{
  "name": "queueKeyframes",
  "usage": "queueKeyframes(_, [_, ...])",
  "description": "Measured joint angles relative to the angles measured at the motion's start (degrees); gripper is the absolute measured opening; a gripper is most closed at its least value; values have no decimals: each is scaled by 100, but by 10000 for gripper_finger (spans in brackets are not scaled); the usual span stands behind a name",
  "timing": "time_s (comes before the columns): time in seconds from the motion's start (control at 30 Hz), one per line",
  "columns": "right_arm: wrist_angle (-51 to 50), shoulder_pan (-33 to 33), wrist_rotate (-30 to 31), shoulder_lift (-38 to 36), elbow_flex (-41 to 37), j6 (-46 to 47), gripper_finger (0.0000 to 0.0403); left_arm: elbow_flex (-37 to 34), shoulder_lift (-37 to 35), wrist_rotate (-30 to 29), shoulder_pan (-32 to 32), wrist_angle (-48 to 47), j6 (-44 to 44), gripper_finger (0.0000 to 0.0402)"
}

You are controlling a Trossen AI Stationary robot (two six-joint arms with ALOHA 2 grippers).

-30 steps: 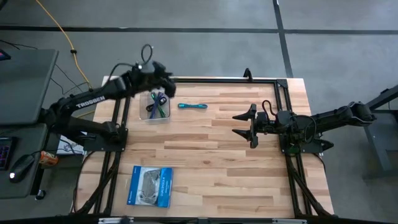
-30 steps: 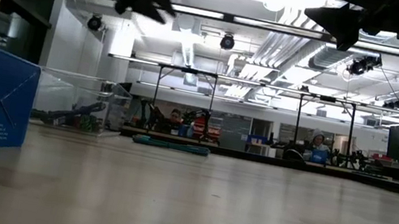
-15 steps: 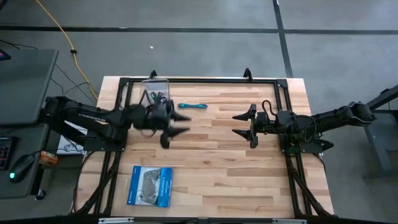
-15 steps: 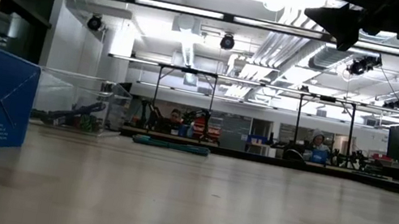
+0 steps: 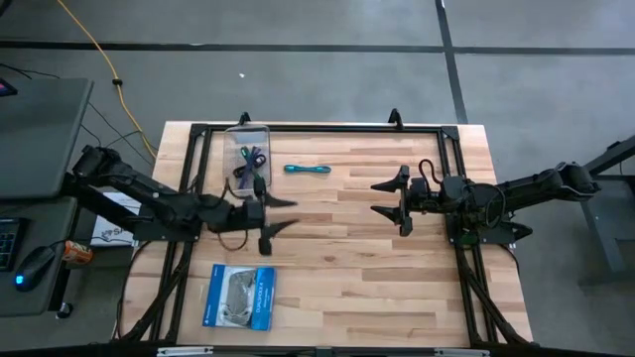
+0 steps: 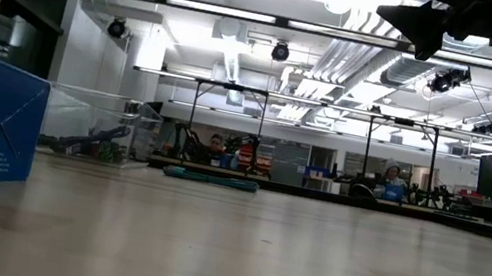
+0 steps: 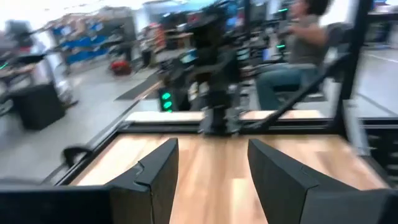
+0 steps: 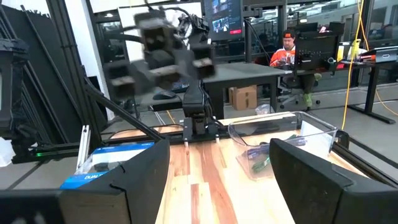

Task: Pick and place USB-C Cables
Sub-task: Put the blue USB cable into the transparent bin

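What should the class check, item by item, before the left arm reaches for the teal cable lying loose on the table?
1. Left gripper fingers open and empty: ok.
2. Teal cable lies clear on the bare wood, apart from the clear bin: ok.
3. Purple and green cables already inside the bin: ok.
4. Right gripper waits open, away from the cable: ok.
5. Blue-and-white packet out of the path: ok.
6. Room left in the bin: cannot tell.
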Motion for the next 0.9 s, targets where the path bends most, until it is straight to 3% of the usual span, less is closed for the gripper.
queueKeyframes(0.07, [37,0,-1,0,0,0,268,-161,-32,71,290,23,-222,174])
queueKeyframes(0.3, [88,0,-22,0,0,0,268,-475,-31,1129,1104,300,-739,174])
queueKeyframes(0.9, [88,2,-20,0,0,-36,268,-475,-33,1179,1125,293,-739,174])
